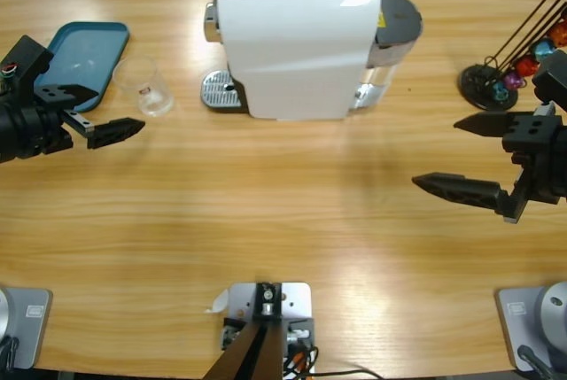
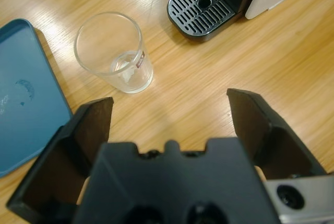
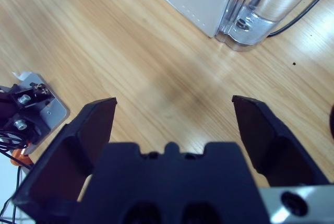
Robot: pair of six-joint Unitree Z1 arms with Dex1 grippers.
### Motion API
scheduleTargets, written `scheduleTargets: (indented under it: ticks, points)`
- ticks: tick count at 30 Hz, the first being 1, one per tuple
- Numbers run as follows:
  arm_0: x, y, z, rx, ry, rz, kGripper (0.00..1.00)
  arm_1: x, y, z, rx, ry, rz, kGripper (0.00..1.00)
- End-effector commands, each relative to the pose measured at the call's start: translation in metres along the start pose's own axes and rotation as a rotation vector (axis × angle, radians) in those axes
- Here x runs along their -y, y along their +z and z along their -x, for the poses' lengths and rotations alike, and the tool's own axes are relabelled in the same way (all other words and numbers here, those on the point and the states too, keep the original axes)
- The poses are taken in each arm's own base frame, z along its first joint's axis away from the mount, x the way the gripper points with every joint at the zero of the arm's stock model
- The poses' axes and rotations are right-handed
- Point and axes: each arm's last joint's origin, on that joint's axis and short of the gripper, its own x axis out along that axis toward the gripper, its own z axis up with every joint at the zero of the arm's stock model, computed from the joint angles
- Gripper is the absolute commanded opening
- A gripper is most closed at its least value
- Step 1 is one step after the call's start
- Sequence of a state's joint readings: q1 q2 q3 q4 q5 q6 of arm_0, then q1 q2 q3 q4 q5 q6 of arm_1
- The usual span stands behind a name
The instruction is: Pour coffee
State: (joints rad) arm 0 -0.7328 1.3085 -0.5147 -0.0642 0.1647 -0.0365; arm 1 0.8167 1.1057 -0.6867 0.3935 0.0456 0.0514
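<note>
A small clear glass tumbler (image 1: 146, 88) stands upright between the blue tray and the machine's drip tray. Seen from the left wrist, the tumbler (image 2: 112, 51) looks empty; no coffee shows in any view. My left gripper (image 1: 115, 107) is open just short of the glass, which sits ahead and to the left of its jaws (image 2: 169, 101), not between them. The white coffee machine (image 1: 297, 43) stands at the back middle with its black drip tray (image 2: 203, 7) bare. At the table's right side my right gripper (image 1: 436, 152) hangs open over bare wood (image 3: 175, 103).
A blue tray (image 1: 84, 52) lies at the back left, close to the left of the glass. The machine's clear water tank (image 3: 266, 10) sits at its right rear. A black wire capsule rack (image 1: 509, 74) with coloured capsules stands at the back right, near the right arm.
</note>
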Motion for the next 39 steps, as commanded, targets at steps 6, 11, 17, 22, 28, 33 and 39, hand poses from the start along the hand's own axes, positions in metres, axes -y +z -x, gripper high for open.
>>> scheduleTargets:
  ticks: [6,11,17,22,28,33,39]
  points:
    - [-0.002,-0.011,0.008,0.011,0.027,-0.031,0.951,-0.001,-0.006,-0.007,-0.032,0.01,0.001,0.968]
    - [-0.007,-0.009,0.008,0.035,0.09,-0.012,0.996,-0.001,-0.007,-0.007,-0.03,0.01,0.001,0.968]
    - [-0.016,-0.009,-0.021,-0.037,0.119,0.075,0.996,-0.001,-0.007,-0.007,-0.03,0.01,0.001,0.978]
    - [-0.017,-0.012,-0.045,-0.094,0.062,0.111,0.996,-0.001,-0.006,-0.007,-0.033,0.01,0.001,0.985]
    - [-0.034,-0.011,-0.057,-0.091,0.075,0.159,0.996,-0.001,-0.006,-0.009,-0.039,0.011,0.001,0.987]
    - [-0.034,-0.011,-0.07,-0.092,0.065,0.159,0.996,-0.001,-0.005,-0.009,-0.041,0.011,0.001,0.987]
    - [-0.036,-0.008,-0.087,-0.063,0.052,0.151,0.996,-0.001,-0.004,-0.011,-0.049,0.01,0.001,0.987]
